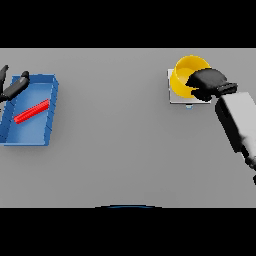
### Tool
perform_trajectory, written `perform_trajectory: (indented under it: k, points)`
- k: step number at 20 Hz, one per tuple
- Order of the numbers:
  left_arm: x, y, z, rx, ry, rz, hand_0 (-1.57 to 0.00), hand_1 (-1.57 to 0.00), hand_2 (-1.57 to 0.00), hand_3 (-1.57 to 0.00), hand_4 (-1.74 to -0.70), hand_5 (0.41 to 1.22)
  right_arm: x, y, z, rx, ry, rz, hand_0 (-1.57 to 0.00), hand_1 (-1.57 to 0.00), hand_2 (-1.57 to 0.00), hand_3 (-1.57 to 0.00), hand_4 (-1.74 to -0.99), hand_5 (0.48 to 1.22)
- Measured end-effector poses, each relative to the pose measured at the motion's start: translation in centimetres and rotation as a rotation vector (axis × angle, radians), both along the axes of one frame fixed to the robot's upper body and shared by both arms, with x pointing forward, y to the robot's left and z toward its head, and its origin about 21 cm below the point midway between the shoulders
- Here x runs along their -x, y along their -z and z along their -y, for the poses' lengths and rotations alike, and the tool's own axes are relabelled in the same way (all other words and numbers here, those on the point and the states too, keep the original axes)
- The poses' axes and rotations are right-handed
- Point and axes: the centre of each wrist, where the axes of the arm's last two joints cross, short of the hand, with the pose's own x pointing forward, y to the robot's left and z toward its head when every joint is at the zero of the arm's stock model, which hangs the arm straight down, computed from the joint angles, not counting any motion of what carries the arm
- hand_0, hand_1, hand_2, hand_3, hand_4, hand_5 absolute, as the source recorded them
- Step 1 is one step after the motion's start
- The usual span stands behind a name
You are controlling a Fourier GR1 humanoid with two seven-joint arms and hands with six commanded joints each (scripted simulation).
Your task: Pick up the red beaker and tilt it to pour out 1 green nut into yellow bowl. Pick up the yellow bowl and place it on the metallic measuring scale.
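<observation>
While the right robot hand (207, 82) grips the yellow bowl (186, 75) over the metallic measuring scale (176, 98), placement looks nearly finished; only release remains. The left robot hand (14, 86) hangs relaxed over a blue tray (52, 102) holding a red object (31, 111).

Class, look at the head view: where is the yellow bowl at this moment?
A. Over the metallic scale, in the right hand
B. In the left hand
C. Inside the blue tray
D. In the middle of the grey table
A: the yellow bowl sits tilted over the metallic scale, with the right hand curled on its rim.
</observation>
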Motion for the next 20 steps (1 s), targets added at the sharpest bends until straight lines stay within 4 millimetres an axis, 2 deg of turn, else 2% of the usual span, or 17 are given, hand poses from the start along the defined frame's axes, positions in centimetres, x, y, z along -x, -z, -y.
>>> perform_trajectory:
  k: [2,4,5,6,8,11,13,15,20]
  points:
    - [-0.2,0.2,0.5,-0.002,0.002,-0.009,0.0,0.0,0.0,0.0,-0.73,0.712,-0.3,-0.1,-0.1,-0.009,0.018,-0.016,-1.42,-1.57,-1.36,-1.49,-1.741,1.221]
    - [0.0,0.2,-0.1,-0.006,-0.005,-0.013,0.0,0.0,0.0,0.0,-0.73,0.715,-0.5,-0.5,-0.1,-0.012,0.015,-0.023,-1.4,-1.57,-1.39,-1.36,-1.741,1.221]
    - [-0.1,0.1,0.2,-0.006,-0.008,-0.018,0.0,0.0,0.0,0.0,-0.73,0.717,-0.4,-0.2,0.0,-0.009,0.012,-0.039,-1.33,-1.46,-1.42,-1.2,-1.741,1.221]
    - [-0.1,0.3,-0.1,0.003,-0.005,-0.007,0.0,0.0,0.0,0.0,-0.73,0.72,-0.3,-0.2,0.0,-0.016,0.015,-0.038,-1.13,-1.32,-1.33,-1.06,-1.701,1.221]
    - [-0.4,0.2,-0.3,0.003,-0.003,-0.008,0.0,0.0,0.0,0.0,-0.73,0.728,-0.3,-0.5,0.6,-0.039,0.022,-0.046,-0.72,-0.98,-1.04,-0.83,-1.619,1.072]
    - [-0.6,0.7,0.0,0.01,0.005,-0.013,0.0,0.0,0.0,0.0,-0.73,0.717,-0.4,-0.4,0.5,-0.025,0.05,-0.074,-0.37,-0.58,-0.69,-0.61,-1.539,0.933]
    - [-0.7,0.4,0.2,0.004,-0.003,-0.013,0.0,0.0,0.0,0.0,-0.72,0.708,-0.4,-0.3,0.8,-0.018,0.036,-0.078,-0.24,-0.38,-0.52,-0.53,-1.501,0.877]
    - [-0.5,0.5,0.2,0.004,-0.002,-0.012,0.0,0.0,0.0,0.0,-0.72,0.703,-0.5,-0.2,0.5,0.002,0.015,-0.072,-0.15,-0.24,-0.37,-0.45,-1.469,0.842]
    - [-0.7,0.4,0.0,0.001,0.002,-0.013,0.0,0.0,0.0,0.0,-0.72,0.694,-0.7,-0.4,0.6,0.016,0.04,-0.1,-0.05,-0.08,-0.13,-0.3,-1.412,0.771]
